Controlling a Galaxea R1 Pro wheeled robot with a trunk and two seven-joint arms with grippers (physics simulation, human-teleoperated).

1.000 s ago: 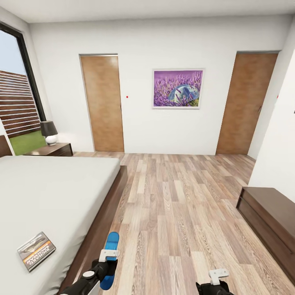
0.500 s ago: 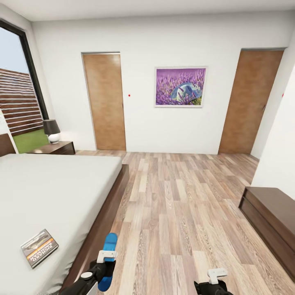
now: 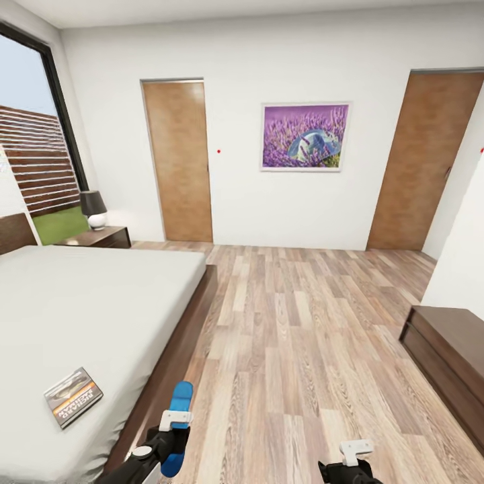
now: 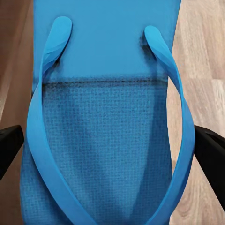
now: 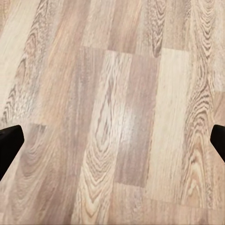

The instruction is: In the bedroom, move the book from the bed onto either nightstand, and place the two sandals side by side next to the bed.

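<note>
My left gripper [image 3: 176, 430] is clenched on one blue sandal [image 3: 179, 427], which sticks up over the floor [image 3: 302, 349] just beside the bed [image 3: 87, 309] frame; in the left wrist view the sandal [image 4: 110, 117] sits between the two dark fingers [image 4: 211, 150]. My right gripper [image 3: 353, 457] is released, its fingers [image 5: 9, 145] wide apart above bare planks. The book [image 3: 73, 396] lies on the mattress near the bed's edge, well apart from the nightstand [image 3: 101, 236] with its lamp [image 3: 94, 210] by the window [image 3: 33, 161]. Compared with one second ago, the whole head view has shifted: the doors, the painting [image 3: 306, 136] and the nightstand now stand further right, so the camera moved. The sandal is held as before.
</note>
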